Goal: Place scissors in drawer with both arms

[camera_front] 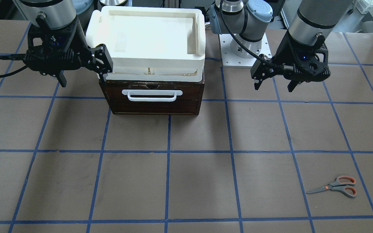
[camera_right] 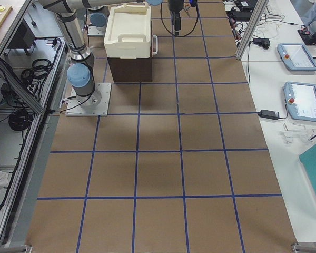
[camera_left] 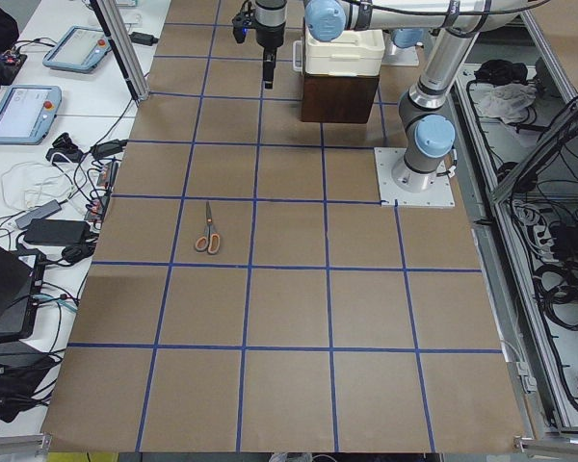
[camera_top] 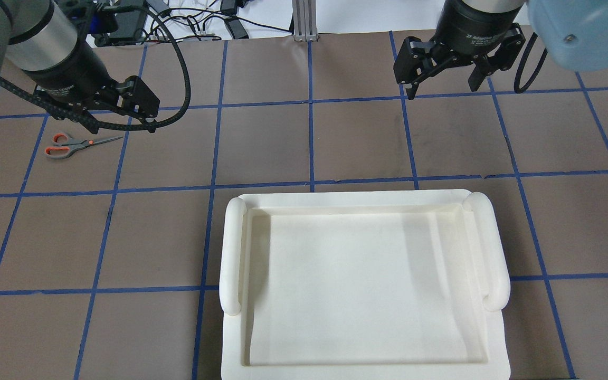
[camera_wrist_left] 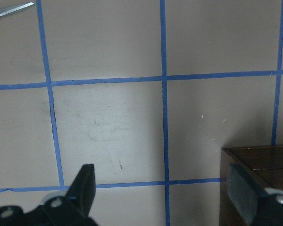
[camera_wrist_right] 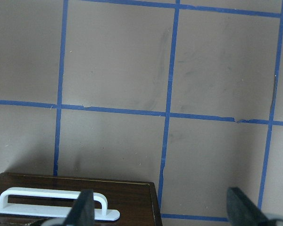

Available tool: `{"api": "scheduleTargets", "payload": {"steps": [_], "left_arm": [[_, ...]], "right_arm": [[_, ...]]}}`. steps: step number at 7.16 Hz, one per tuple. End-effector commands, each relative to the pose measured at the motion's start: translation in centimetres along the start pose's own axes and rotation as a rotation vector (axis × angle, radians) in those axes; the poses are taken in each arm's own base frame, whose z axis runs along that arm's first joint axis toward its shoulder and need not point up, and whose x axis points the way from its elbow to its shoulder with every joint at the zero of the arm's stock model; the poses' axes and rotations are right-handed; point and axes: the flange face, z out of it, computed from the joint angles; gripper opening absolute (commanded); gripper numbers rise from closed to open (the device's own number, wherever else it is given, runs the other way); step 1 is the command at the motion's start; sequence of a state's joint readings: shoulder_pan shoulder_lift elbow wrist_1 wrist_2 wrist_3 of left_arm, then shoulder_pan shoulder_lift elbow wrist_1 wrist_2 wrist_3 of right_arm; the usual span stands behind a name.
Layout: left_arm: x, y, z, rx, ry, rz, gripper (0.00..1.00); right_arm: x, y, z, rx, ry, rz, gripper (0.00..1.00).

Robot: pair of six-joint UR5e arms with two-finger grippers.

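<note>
Cream tray (camera_top: 233,248), blue-gridded brown table (camera_top: 357,137), scissors (camera_top: 74,144)

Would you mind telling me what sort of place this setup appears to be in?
Probably a robotics lab or data-collection cell: a left arm and right arm mounted on a table gridded with blue tape, teach pendants on the side bench, and loose cables beside them.

White print on the right tool (camera_top: 443,85) black collar, too blurred to read. Nothing readable.
</note>
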State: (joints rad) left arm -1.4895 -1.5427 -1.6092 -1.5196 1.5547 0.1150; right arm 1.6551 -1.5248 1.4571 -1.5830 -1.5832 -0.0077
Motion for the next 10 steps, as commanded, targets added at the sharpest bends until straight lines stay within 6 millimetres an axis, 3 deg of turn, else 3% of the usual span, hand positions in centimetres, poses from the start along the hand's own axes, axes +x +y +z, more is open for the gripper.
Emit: {"api": "scheduleTargets", "payload": {"steps": [1, 4, 6, 8, 10], "left_arm": [[0.0, 0.0, 0.1, -0.001, 0.002, -0.003, 1.00], [-0.2, -0.4, 0.4, -0.005, -0.005, 0.006, 1.00], [-0.8, -0.5, 0.7, -0.012, -0.004, -0.005, 1.00], [-5.4, -1.3, 1.1, -0.016, -0.005, -0.043, 1.00], [-9.0, -2.9, 2.3, 0.005, -0.007, 0.047, 1.00]], "right_arm": [[0.0, 0.0, 0.0, 0.001, 0.000, 0.000, 1.00], [-0.2, -0.3, 0.3, -0.003, -0.011, 0.005, 1.00], [-0.7, -2.1, 0.9, -0.018, -0.018, -0.014, 1.00], [-1.7, -4.5, 4.7, -0.055, -0.026, -0.176, 1.00], [-3.4, -4.7, 5.8, -0.058, -0.034, -0.274, 1.00]]}}
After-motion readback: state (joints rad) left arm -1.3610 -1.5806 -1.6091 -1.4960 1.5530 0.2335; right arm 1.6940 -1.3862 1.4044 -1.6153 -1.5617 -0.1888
